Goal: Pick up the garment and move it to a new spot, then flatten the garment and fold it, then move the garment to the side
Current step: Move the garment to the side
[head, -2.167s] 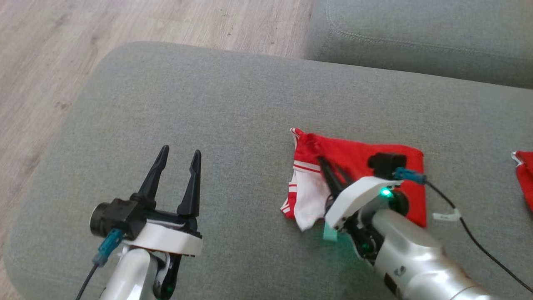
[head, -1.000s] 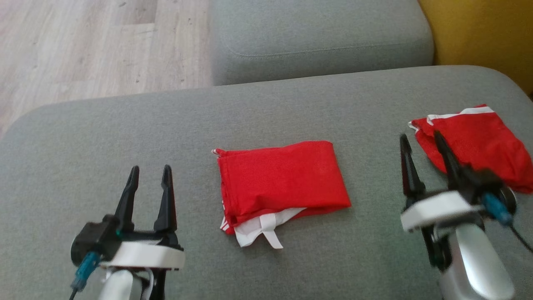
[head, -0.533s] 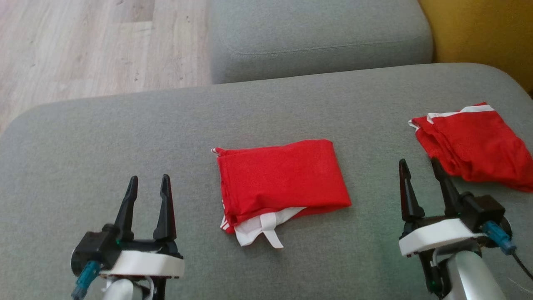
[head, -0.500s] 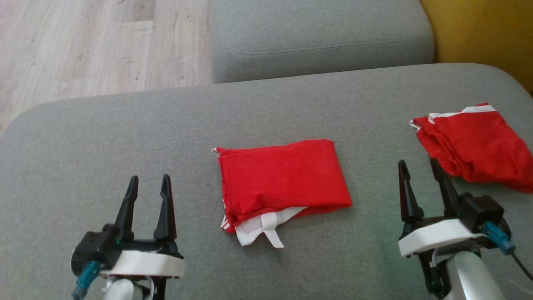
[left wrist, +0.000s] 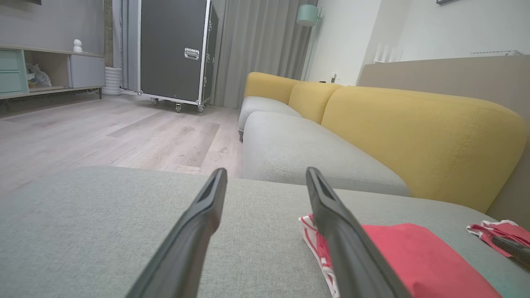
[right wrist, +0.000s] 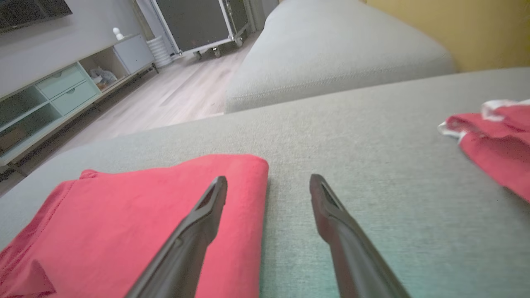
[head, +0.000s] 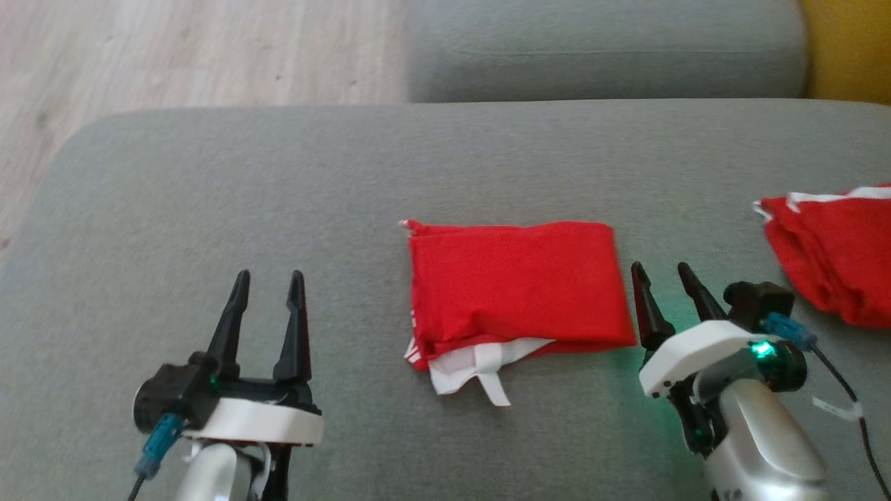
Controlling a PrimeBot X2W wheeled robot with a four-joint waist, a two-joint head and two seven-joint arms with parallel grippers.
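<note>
The garment [head: 515, 285] is red with white trim and lies folded in a rectangle on the grey cushion [head: 278, 174]; a white flap sticks out at its near edge. My left gripper [head: 269, 275] is open above the cushion, well to the garment's left. My right gripper [head: 660, 268] is open right beside the garment's right edge. In the right wrist view the right gripper [right wrist: 269, 179] straddles that edge, its left finger over the red cloth [right wrist: 145, 207]. From the left wrist, the left gripper [left wrist: 267, 171] is open with the garment [left wrist: 405, 256] to its right.
A second red garment [head: 835, 257] lies at the cushion's far right, also in the right wrist view [right wrist: 497, 140]. Another grey seat cushion [head: 605, 49] lies behind, with a yellow backrest [left wrist: 414, 132]. Wooden floor [head: 174, 49] runs along the left. A black cable [head: 835, 383] trails from my right wrist.
The head camera has shifted. My right gripper has moved left, from near the second garment to the folded garment's right edge. The left gripper has stayed open at the left.
</note>
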